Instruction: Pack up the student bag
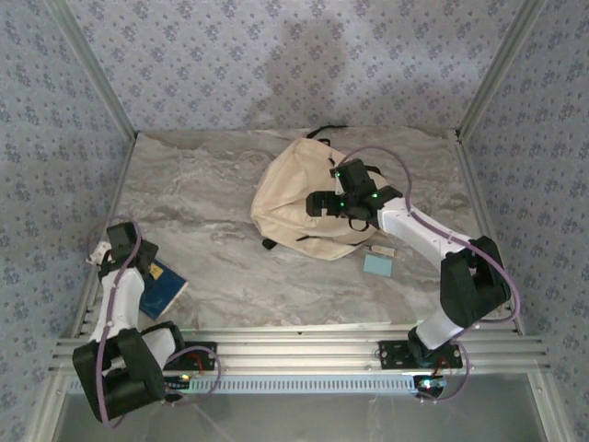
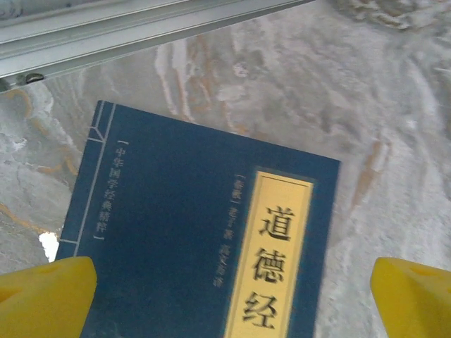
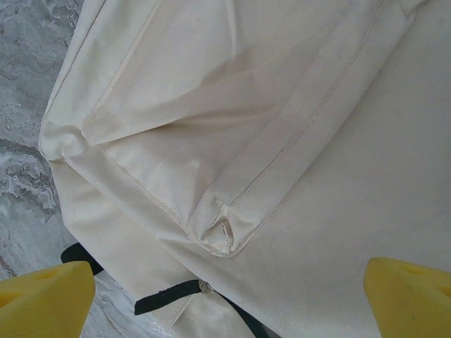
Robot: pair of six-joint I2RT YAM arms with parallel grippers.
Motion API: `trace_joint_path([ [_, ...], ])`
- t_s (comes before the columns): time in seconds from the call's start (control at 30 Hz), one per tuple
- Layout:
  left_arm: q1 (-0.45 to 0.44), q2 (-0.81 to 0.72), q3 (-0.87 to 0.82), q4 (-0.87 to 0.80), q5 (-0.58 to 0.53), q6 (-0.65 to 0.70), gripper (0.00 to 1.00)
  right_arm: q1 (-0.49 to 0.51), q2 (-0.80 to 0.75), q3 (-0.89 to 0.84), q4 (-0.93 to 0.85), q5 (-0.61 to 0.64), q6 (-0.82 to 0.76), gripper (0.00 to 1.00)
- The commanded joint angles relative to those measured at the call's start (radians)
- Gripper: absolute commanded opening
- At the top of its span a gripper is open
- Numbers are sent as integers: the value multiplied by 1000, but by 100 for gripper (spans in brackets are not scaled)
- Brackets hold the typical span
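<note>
Toward the back of the marble table (image 1: 202, 193), a little right of centre, the cream bag (image 1: 287, 198) lies slumped flat, with black straps poking out at its far and near edges. No opening can be made out: the right wrist view shows folded seams and a strap, but no gap. The right gripper (image 1: 339, 201) hangs directly over the bag's right half, jaws spread wide and empty. Just off the bag's near-right corner lie a small pale blue card (image 1: 377, 264) and a thin whitish strip (image 1: 382, 250). Well apart, at the near left edge, a dark blue book (image 1: 164, 287) with a yellow title label lies flat. The left gripper (image 1: 122, 241) hovers over it, jaws likewise released.

Packing looks barely begun. The step in hand appears to be getting the bag open while the book is fetched. Next, the right gripper likely needs a zip pull or flap edge to pinch. The left must come down on the book, which lies flush with the table and may be hard to get under.
</note>
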Motion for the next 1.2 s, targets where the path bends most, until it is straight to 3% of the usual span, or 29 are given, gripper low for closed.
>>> trace_joint_path([
  [0.0,56,53,-6,37,39,12,100,6,14,27,-18,12,-21,100],
  [0.13,119,106,-32,95,108,-8,100,6,24,27,-23,-5,-20,100],
  [0.27,121,147,-40,125,121,-5,100,3,23,27,-26,-13,-22,100],
  [0.5,103,255,-31,197,268,34,100,-6,18,27,-28,-20,-26,100],
  [0.63,-35,301,-7,212,299,32,100,-7,14,25,-22,-24,-20,100],
  [0.87,-322,320,9,320,298,-146,100,6,20,20,24,-85,3,99],
  [1.17,-536,461,143,376,360,-250,100,95,152,70,165,-266,133,78],
])
